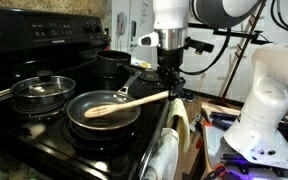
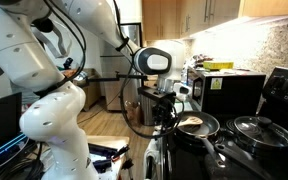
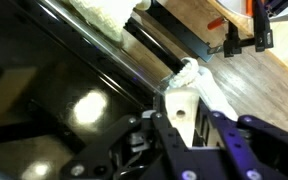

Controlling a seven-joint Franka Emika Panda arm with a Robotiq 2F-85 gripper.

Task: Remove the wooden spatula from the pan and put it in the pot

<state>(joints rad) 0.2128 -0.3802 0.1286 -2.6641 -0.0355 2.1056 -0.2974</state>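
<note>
Black kitchen stove (image 1: 34,140) fills my exterior views, with my white Franka arm (image 1: 266,100) standing beside it. On a front burner sits the pan (image 1: 104,118); the black pot (image 1: 114,64) stands behind it. I see the wooden spatula (image 1: 134,101) resting head-down in the pan, handle jutting past the rim, and my gripper (image 1: 170,90) with jaws clamped on the handle's end

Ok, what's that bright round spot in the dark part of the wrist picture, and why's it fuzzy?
Wrist view: that spot is light glaring off a shiny black surface, and the camera is probably too close, so it looks fuzzy. In an exterior view, the glass lid glints too.
</note>
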